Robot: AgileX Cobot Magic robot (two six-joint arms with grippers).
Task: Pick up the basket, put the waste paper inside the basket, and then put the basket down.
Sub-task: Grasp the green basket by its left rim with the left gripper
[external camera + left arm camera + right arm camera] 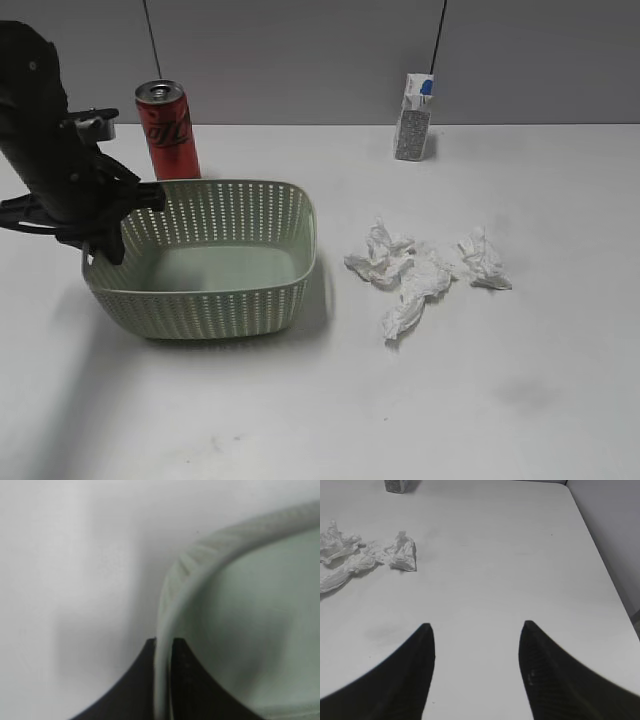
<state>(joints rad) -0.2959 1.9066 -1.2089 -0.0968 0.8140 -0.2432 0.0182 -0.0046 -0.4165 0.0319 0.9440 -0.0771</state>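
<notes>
The pale sage-green basket (215,265) with slotted walls is left of the table's middle, empty inside. My left gripper (108,245) is shut on its left rim; in the left wrist view the two fingers (164,642) pinch the basket's rim (200,565) between them. Several crumpled white waste paper wads (425,270) lie on the table to the right of the basket. In the right wrist view the waste paper (370,557) lies at the upper left, and my right gripper (476,627) is open and empty above bare table. The right arm is out of the exterior view.
A red can (167,128) stands just behind the basket's left rear corner, close to my left arm. A small white-and-grey carton with a blue cap (414,118) stands at the back. The table's right edge (600,565) meets a grey wall.
</notes>
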